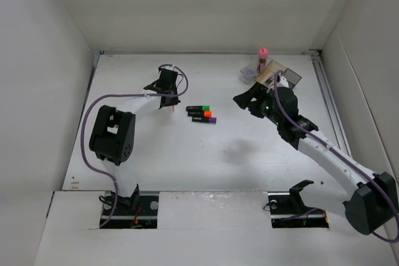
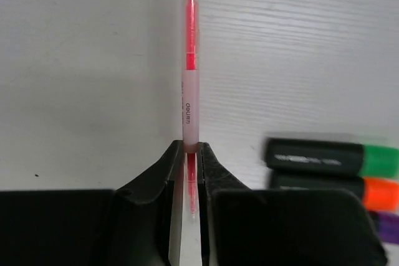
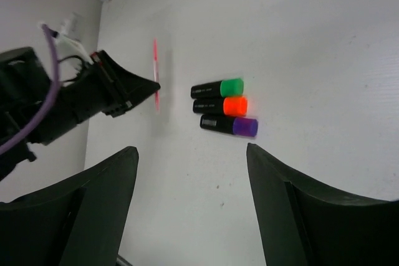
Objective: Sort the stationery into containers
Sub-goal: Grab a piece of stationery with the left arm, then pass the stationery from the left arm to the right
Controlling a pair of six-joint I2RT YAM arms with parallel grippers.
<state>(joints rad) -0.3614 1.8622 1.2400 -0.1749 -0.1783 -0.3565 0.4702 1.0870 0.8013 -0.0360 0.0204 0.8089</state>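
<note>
My left gripper [image 2: 191, 151] is shut on the thin pink-red pen [image 2: 190, 60], which sticks out ahead of its fingers over the table; it also shows in the top view [image 1: 168, 96]. Three short black markers lie side by side right of it: green-ended [image 1: 201, 108], orange-ended [image 1: 202, 114], purple-ended [image 1: 206, 119]. My right gripper [image 1: 240, 99] is open and empty, raised right of the markers; its wrist view [image 3: 190, 149] looks down on the markers [image 3: 224, 105] and the pen [image 3: 156, 66]. The divided translucent tray [image 1: 288, 80] sits at the back right with the pink-capped bottle [image 1: 262, 55] in it. The grey holder is at the back right too.
White walls close in the table on the left, back and right. A metal rail [image 1: 327, 98] runs along the table's right edge. The left arm's purple cable [image 1: 87, 123] loops out to the left.
</note>
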